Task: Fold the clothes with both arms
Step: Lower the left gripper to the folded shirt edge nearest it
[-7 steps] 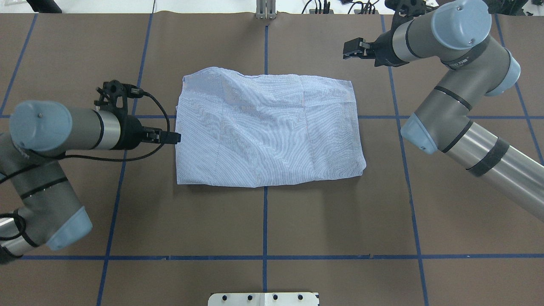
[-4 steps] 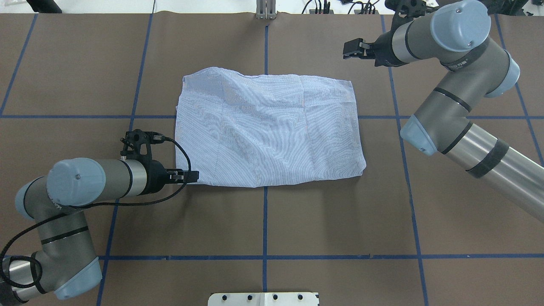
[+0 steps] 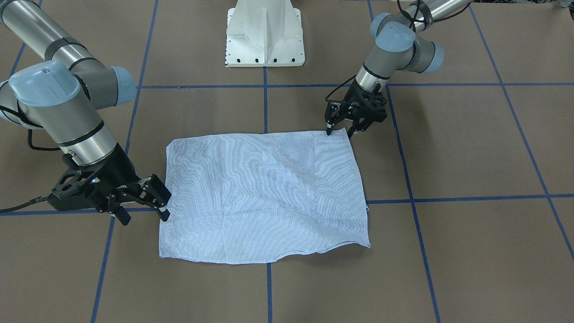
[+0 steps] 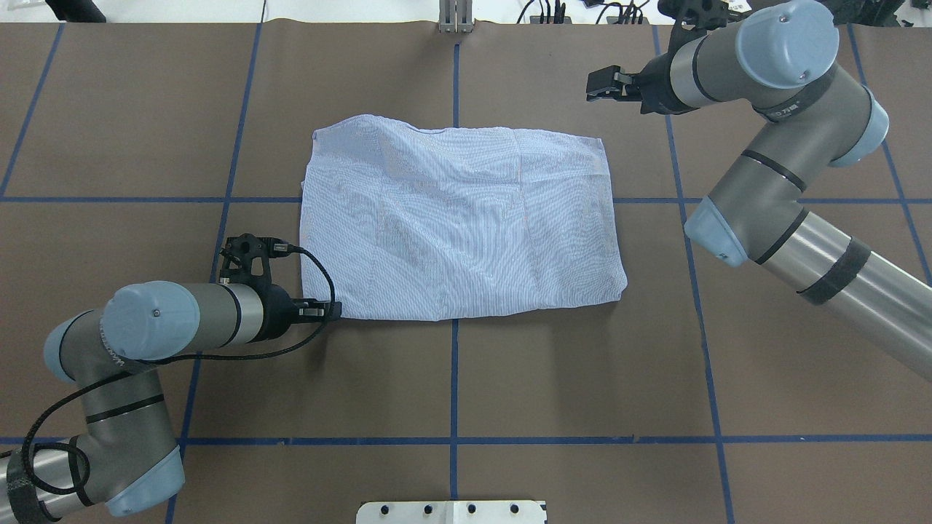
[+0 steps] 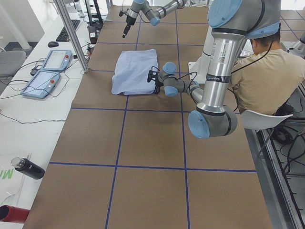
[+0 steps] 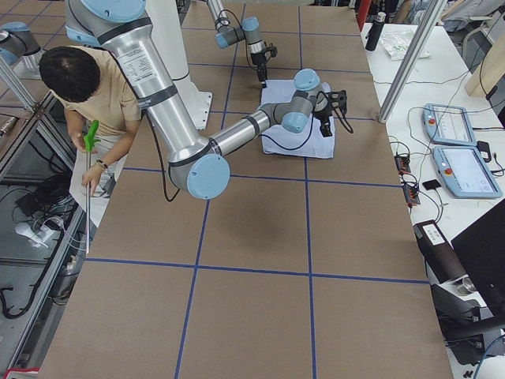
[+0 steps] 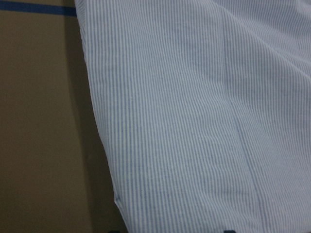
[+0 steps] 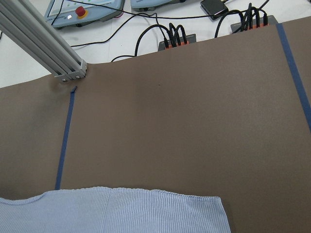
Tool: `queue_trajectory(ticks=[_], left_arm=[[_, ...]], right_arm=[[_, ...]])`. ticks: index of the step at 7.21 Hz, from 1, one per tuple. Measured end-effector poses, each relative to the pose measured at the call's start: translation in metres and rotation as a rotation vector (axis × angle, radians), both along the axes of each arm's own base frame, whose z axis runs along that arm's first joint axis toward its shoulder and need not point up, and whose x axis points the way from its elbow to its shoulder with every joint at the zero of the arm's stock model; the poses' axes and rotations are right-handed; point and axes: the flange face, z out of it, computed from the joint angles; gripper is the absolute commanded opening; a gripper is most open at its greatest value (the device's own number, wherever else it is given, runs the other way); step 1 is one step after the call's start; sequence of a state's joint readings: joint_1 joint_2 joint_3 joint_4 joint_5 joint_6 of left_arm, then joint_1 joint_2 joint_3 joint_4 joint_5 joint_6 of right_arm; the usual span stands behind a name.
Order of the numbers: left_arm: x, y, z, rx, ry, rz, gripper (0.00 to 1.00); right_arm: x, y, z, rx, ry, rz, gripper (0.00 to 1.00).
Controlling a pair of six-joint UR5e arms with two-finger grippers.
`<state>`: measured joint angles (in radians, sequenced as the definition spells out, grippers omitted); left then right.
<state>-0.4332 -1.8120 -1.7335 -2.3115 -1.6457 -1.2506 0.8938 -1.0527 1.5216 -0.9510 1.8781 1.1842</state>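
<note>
1. The left gripper (image 3: 339,133) sits low at the near left corner of the shirt (image 4: 459,225), jaws parted and gripping nothing yet.
2. The shirt lies mid-tabletop (image 4: 582,378) as a folded rectangle with no sleeves showing. Another fold looks due.
3. The right gripper (image 3: 145,219) hovers near the far right corner, jaws spread and empty.

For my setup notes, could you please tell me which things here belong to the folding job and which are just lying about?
Job: striped shirt, left gripper, right gripper, both with jaws open.
Lying about: two teach pendants, black bottle, keyboard.
</note>
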Motion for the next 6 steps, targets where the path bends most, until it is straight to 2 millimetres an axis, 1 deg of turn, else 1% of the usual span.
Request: queue_trajectory(ticks=[2,4,5,6], left_arm=[[0.000,0.000,-0.001,-0.002,0.004,-0.001,0.00],[-0.008,0.000,0.000,0.014,-0.002,0.005,0.00],[-0.016,-0.008,0.006,0.052,-0.028,0.008,0.00],[-0.034,-0.034,0.018,0.114,-0.079,-0.007,0.00]], right_arm=[[-0.001,0.001,0.001,-0.001,0.001,-0.002,1.00],[-0.004,0.002,0.001,0.001,0.003,-0.003,1.00],[-0.008,0.004,0.001,0.004,0.007,0.000,1.00],[-0.012,0.006,0.001,0.007,0.011,0.003,1.00]])
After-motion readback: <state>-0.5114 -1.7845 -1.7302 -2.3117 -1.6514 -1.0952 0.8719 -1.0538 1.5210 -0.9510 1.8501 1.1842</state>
